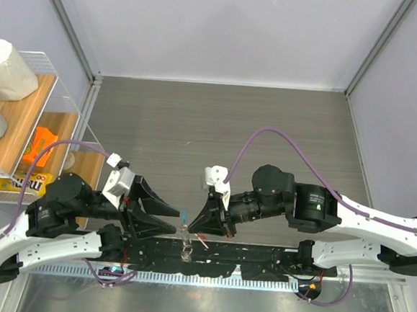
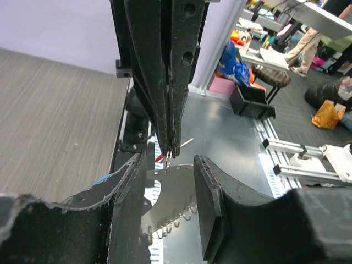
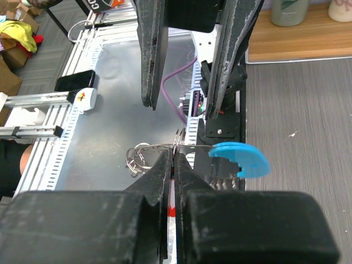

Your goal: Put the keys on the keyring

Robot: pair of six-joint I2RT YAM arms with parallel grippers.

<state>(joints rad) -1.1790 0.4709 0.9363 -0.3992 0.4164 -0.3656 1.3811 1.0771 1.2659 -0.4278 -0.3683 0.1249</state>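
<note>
My right gripper is shut on the red-headed key, with a split ring of the keyring pinched at its tips. The keyring's light-blue crescent tag sticks out to the right, and small silvery rings hang on the left. My left gripper is open, its fingers apart on either side of the keyring's silvery metal piece without gripping it. From above, the two grippers face each other tip to tip, left gripper and right gripper, with the blue tag between them and the red key just below.
A wire shelf at the left holds a paper towel roll, an orange item and a yellow packet. The black base rail runs under the grippers. The grey wood-grain tabletop lies beyond, and purple cables arc over the arms.
</note>
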